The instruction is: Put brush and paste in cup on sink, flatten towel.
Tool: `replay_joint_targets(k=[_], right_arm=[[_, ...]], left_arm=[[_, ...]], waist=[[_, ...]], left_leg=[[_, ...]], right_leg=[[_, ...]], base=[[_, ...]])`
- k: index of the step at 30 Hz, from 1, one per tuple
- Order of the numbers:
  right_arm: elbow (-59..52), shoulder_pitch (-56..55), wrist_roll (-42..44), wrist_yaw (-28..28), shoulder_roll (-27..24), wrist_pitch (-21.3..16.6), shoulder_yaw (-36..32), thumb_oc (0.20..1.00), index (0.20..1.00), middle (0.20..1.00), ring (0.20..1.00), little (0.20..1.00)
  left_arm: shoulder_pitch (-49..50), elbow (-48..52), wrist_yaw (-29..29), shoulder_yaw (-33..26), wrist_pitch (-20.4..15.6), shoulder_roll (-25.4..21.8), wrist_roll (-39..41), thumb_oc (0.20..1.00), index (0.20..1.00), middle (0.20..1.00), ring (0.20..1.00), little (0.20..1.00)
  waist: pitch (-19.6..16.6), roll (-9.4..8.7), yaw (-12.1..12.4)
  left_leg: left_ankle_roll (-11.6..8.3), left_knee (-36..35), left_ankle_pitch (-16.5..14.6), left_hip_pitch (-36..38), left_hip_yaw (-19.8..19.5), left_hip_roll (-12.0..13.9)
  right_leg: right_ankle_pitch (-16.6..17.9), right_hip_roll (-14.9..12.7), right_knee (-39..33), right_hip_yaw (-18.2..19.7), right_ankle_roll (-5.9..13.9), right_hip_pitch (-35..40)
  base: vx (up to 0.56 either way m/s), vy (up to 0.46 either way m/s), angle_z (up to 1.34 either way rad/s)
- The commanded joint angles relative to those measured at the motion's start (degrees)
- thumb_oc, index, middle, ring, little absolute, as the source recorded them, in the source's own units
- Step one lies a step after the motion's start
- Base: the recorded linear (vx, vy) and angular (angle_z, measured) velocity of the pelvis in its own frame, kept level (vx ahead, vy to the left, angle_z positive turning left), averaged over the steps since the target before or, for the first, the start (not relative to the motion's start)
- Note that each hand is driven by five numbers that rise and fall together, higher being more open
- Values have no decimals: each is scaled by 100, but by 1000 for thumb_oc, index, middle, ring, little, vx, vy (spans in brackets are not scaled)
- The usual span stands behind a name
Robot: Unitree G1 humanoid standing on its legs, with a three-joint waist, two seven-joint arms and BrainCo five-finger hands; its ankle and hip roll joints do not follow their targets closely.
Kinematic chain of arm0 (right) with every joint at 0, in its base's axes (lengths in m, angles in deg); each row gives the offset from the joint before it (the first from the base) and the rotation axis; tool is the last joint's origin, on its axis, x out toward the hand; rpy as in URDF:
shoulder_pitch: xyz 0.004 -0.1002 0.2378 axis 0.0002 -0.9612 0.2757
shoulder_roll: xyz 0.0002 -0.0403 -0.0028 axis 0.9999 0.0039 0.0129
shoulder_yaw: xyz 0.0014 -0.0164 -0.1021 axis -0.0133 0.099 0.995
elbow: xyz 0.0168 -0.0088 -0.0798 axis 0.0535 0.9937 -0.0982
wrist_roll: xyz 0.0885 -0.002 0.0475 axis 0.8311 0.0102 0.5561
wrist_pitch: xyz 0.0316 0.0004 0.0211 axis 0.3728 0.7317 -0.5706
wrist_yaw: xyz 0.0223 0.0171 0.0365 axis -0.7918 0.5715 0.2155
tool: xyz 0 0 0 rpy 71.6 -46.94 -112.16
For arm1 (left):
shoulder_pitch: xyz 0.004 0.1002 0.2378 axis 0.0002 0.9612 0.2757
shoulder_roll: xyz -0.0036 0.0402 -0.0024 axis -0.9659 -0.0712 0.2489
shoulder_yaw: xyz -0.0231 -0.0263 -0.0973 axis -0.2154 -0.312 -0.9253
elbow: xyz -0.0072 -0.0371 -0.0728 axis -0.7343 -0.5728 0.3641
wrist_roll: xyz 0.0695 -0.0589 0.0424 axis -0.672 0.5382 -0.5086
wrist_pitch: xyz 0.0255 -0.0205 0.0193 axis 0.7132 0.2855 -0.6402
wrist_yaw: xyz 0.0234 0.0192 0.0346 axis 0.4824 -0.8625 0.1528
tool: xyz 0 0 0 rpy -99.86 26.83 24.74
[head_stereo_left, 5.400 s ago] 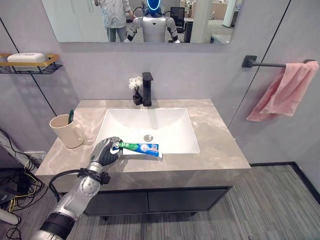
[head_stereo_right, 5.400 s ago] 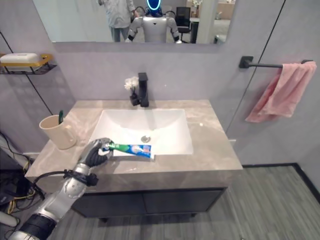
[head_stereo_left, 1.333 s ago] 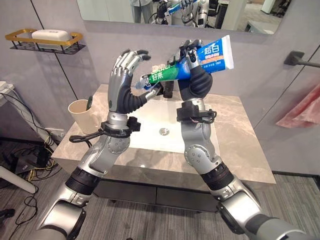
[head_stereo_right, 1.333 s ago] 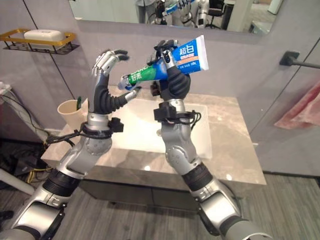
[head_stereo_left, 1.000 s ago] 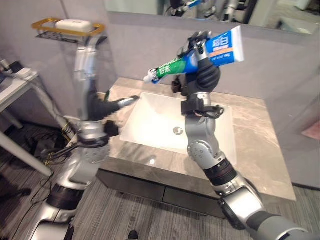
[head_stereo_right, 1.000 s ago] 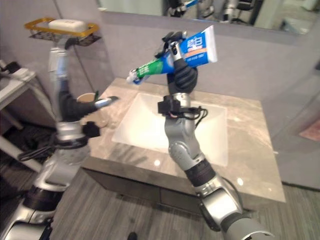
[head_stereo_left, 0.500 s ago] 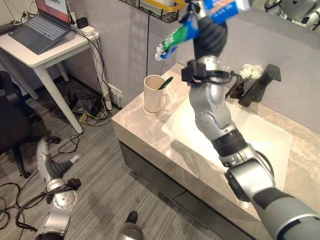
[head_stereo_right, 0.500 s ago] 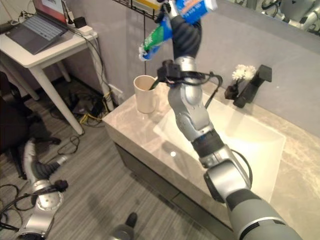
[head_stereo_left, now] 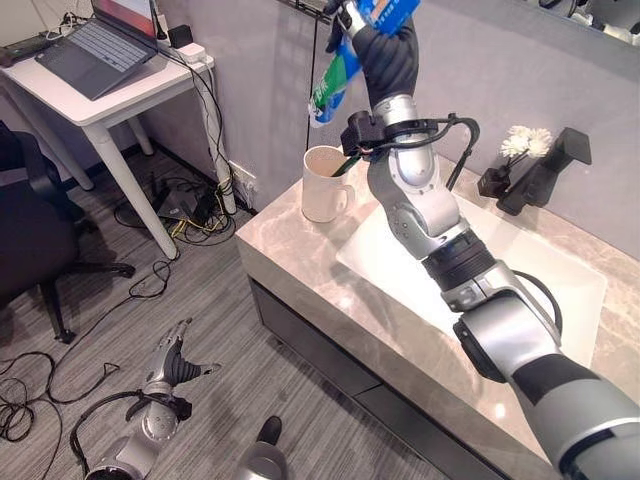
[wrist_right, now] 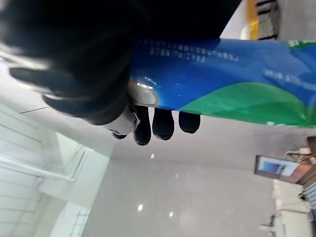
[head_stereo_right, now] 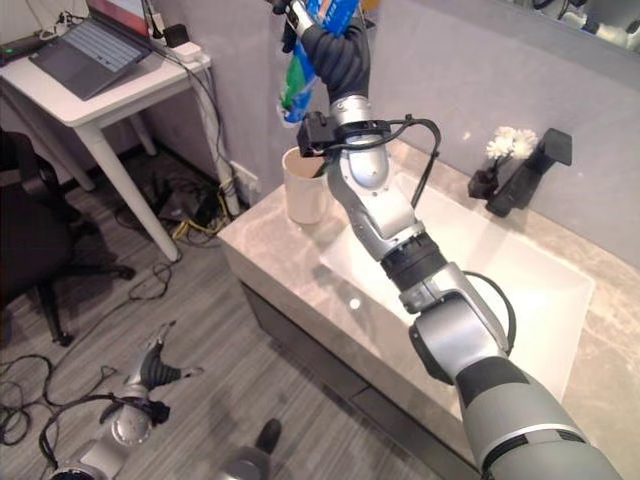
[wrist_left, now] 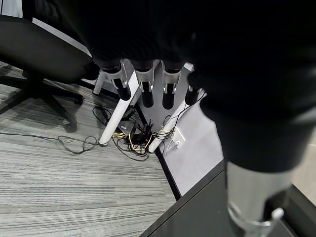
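up high in the left eye view, the right hand (head_stereo_left: 385, 55) is wrapped around a blue and green toothpaste tube (head_stereo_left: 340, 72), holding it tilted with the capped end pointing down, just above the cream cup (head_stereo_left: 325, 184). the cup stands on the marble counter (head_stereo_left: 300, 265) beside the white sink (head_stereo_left: 520, 275), and a green toothbrush (head_stereo_left: 345, 166) leans inside it. a black tap (head_stereo_left: 545, 170) and a small pot of white flowers (head_stereo_left: 508, 160) sit at the back of the sink. to the side there is a white desk (head_stereo_left: 110, 90) with a laptop (head_stereo_left: 100, 35) on it. the left hand (head_stereo_left: 172, 365) hangs low near the grey floor (head_stereo_left: 200, 330), fingers straight and spread, holding nothing. in the right eye view the same tube (head_stereo_right: 300, 70) sits over the cup (head_stereo_right: 303, 186), gripped by the right hand (head_stereo_right: 335, 50). in the left wrist view the left hand's fingers (wrist_left: 143, 86) point straight out in a row with nothing between them, over the floor and a tangle of cords (wrist_left: 133, 136). in the right wrist view the dark fingertips (wrist_right: 162, 123) curl round the tube (wrist_right: 222, 84), which lies across the palm.
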Motion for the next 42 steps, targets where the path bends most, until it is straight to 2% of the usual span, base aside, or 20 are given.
replay_joint_targets(k=[1, 15, 33, 42], right_arm=[[59, 264, -12, -35, -392, -220, -102, 200, 200, 200, 200, 200], [381, 187, -171, -43, -670, -103, -3, 200, 200, 200, 200, 200], [521, 88, -245, -87, -565, -8, 91, 200, 200, 200, 200, 200], [526, -15, -31, 23, -565, -79, 76, 200, 200, 200, 200, 200]], left_arm=[[-173, -99, -82, -9, -207, -275, 170, 1000, 1000, 1000, 1000, 1000], [-174, -153, 100, 255, -242, -116, 214, 1000, 1000, 1000, 1000, 1000], [-208, -138, 131, 323, -221, -74, 255, 1000, 1000, 1000, 1000, 1000], [-253, -144, 131, 347, -213, -44, 302, 1000, 1000, 1000, 1000, 1000]], waist=[[-149, -69, 23], [-121, -54, 43], [-6, -146, 37], [50, -176, 46]], left_leg=[[150, 33, 166, -344, 161, -20], [164, 33, 139, -418, 86, -120], [164, 33, 158, -568, 50, -143], [178, 33, 175, -655, 14, -173]], right_leg=[[1335, -604, 211, 49, 416, 329], [1472, -663, 184, -66, 456, 369], [1581, -638, 164, -98, 464, 288], [1616, -643, 141, -124, 463, 256]], base=[[3, 29, 12], [-1, 8, 2], [-2, 1, 4], [-1, 1, 0]])
